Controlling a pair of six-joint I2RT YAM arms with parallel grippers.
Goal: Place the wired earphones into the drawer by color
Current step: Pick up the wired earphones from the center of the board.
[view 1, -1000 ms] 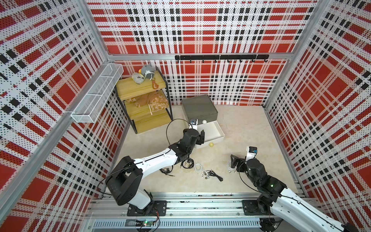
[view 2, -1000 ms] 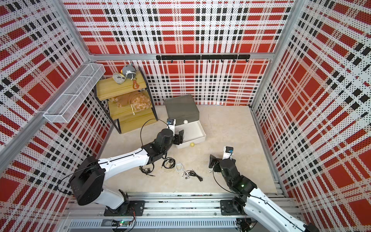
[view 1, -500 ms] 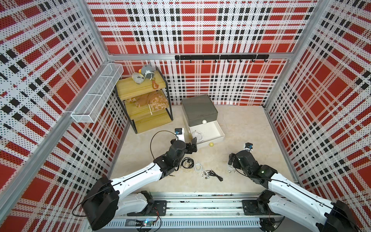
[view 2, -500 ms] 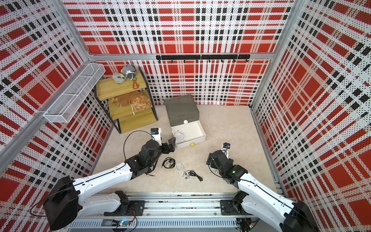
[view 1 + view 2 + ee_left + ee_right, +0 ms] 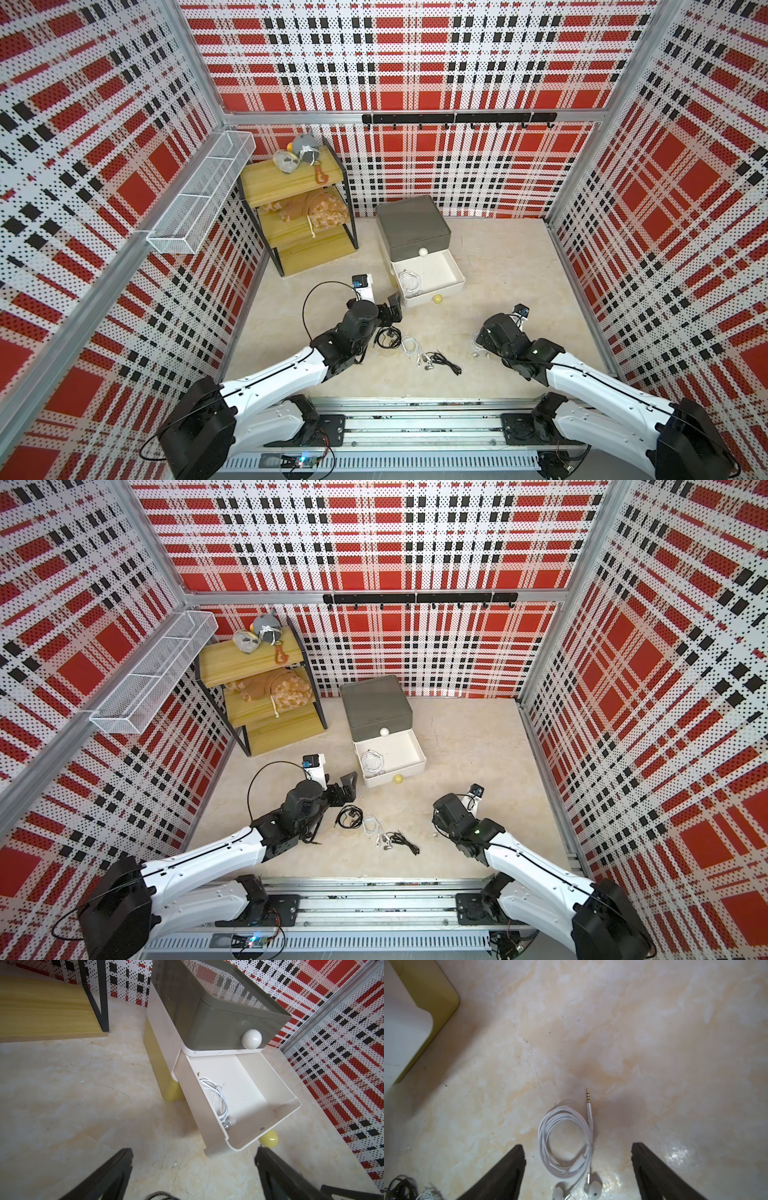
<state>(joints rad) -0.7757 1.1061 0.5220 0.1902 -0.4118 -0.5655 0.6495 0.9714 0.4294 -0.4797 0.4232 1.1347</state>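
Aims left pincer [image 5: 192, 1150], apart and empty, at drawer [image 5: 197, 1113]; straddles white earphones [image 5: 543, 1136] with right pincer [image 5: 577, 1147], apart, low over bench [image 5: 633, 1043].

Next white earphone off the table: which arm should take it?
Right. The right claw hangs open over a coiled white earphone, a finger on each side. The left claw is open and empty, facing the white drawer, so the right arm likely needs less travel.
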